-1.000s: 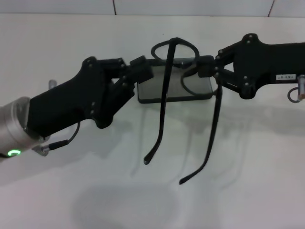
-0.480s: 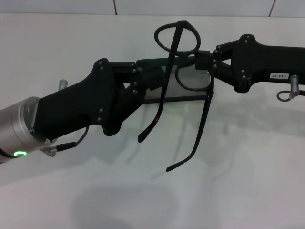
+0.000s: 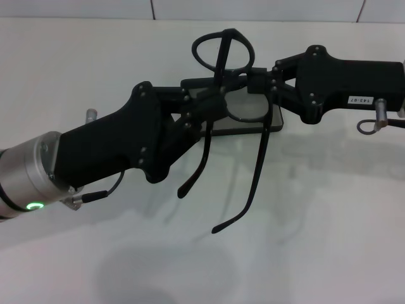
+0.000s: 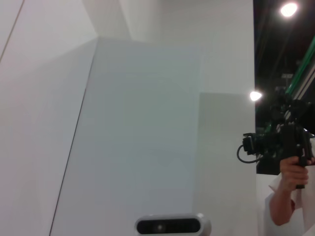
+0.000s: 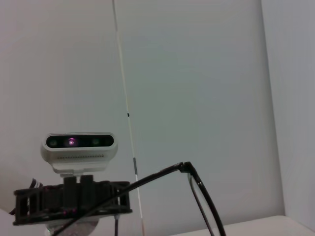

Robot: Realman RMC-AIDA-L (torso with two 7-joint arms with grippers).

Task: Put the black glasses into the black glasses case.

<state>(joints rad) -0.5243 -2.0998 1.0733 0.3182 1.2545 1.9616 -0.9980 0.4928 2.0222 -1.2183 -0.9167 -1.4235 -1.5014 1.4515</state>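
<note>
- The right gripper [image 3: 253,81] clamps the black glasses [image 3: 229,101] above the black glasses case [image 3: 276,120], temple arms dangling.
- The left gripper [image 3: 212,104] reaches over the case; fingers nearly closed.

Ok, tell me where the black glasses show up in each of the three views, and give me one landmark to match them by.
Head view: the black glasses are upper centre, lenses over the black glasses case, temple arms trailing towards the camera, right gripper at the frame.
Left wrist view: not in it.
Right wrist view: low and right of centre, one hinge corner and lens rim.
Shared landmark: the glasses' hinge corner; the left wrist view shares nothing.
</note>
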